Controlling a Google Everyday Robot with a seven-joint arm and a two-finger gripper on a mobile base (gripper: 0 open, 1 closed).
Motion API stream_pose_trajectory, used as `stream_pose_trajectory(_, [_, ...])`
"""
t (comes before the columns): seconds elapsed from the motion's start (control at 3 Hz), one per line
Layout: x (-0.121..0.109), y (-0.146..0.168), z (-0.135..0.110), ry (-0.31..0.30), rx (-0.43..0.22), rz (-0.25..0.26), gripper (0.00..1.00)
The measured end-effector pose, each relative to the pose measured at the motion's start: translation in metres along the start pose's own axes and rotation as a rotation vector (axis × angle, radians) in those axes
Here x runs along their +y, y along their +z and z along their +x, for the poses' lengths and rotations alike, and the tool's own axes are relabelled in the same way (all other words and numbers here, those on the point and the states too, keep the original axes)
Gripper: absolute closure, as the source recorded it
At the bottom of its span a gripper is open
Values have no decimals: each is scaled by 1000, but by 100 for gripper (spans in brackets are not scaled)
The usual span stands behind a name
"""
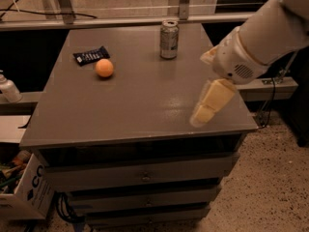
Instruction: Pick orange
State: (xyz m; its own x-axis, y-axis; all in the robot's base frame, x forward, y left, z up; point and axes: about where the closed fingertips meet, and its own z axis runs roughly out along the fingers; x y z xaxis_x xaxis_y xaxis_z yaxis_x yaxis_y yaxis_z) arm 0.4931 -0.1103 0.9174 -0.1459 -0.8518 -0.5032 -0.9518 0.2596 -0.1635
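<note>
The orange (104,67) is a small round pale-orange fruit resting on the grey table top (130,105), at its far left part. My gripper (202,90) hangs over the table's right side, well to the right of the orange and nearer the front edge. Its cream fingers (211,101) stand apart, open and empty, with the longer one pointing down and left toward the table. The white arm comes in from the upper right.
A flat dark snack wrapper (91,55) lies just behind and left of the orange. A silver drink can (169,39) stands upright at the far middle. The table has drawers (145,177) below. A white bottle (8,89) and a cardboard box (24,192) are at the left.
</note>
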Motion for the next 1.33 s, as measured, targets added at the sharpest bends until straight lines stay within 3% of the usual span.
stream_pose_trajectory(0.33, [-11,41,-33,18,-98,-36,0])
stream_pose_trajectory(0.67, [-11,41,-33,18,-98,-36,0])
stream_pose_trajectory(1.0, [-14,50,-40,19,-151,-9,0])
stream_pose_trajectory(1.33, [-24,71,-52,19,-279,39,0])
